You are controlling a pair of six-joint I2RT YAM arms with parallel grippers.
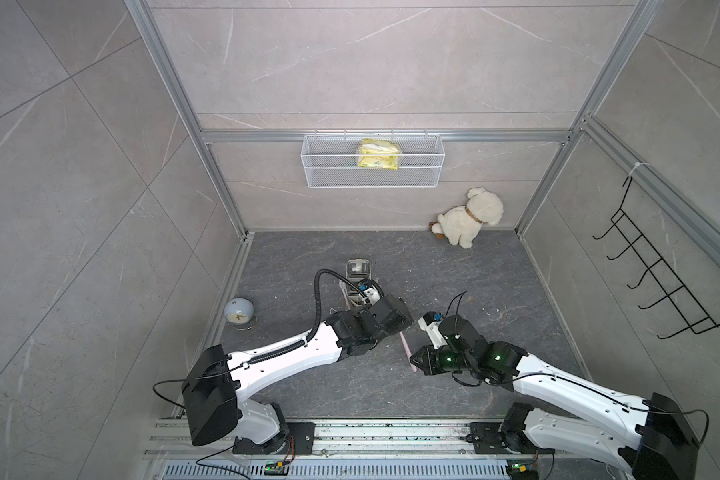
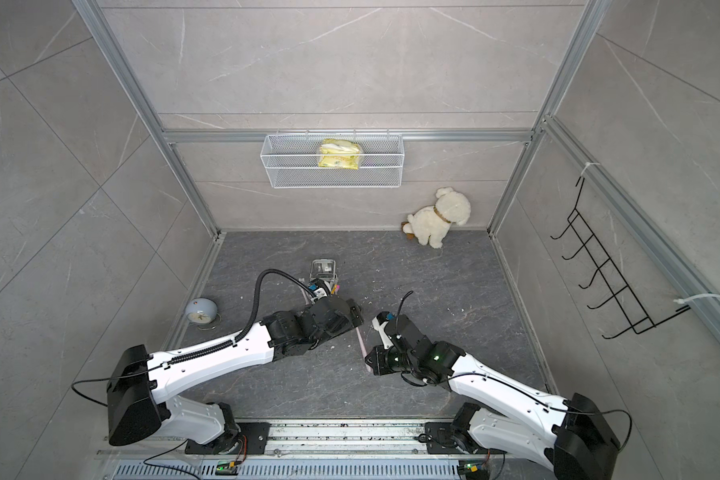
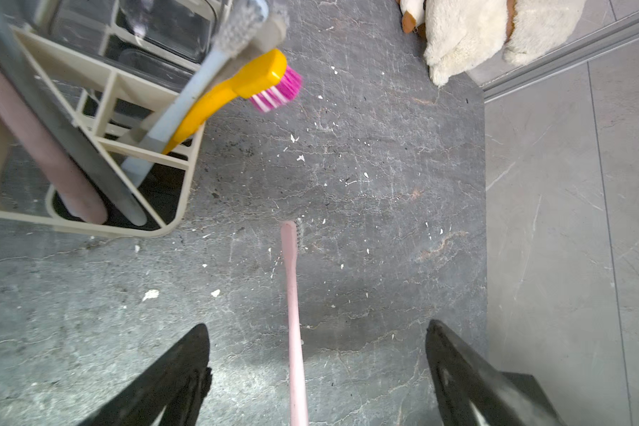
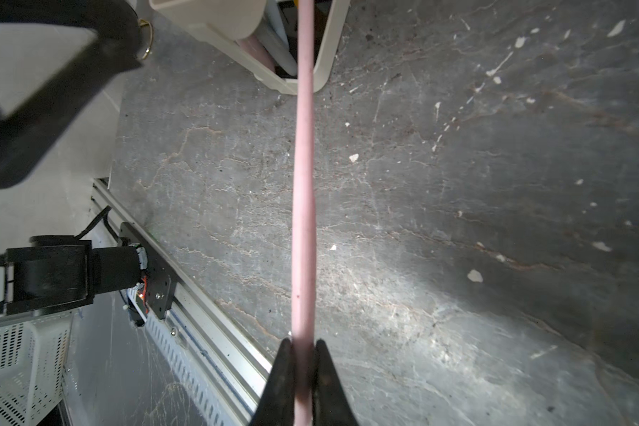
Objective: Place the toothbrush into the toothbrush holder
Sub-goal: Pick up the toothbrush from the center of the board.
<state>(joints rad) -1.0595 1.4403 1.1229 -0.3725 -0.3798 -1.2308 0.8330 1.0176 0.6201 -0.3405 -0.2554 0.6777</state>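
Your right claw (image 4: 303, 346) is clamping the toothbrush (image 4: 304, 184), seemingly offering it to your wide-spread left claw (image 3: 316, 328) by the toothbrush holder (image 3: 188, 180).

- White shells (image 1: 258, 419) with black joint housings (image 1: 208, 395); rows of small screw holes (image 1: 285, 348)
- Black corrugated hose (image 1: 317, 299) on left arm (image 1: 283, 357); thin black cables (image 1: 453, 302) on right arm (image 1: 578, 399)
- Green lights (image 1: 447, 356); black tapered left gripper (image 3: 318, 326)

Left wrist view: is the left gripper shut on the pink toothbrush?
No, the left gripper stands wide open, and the pink toothbrush passes untouched between its jaws.
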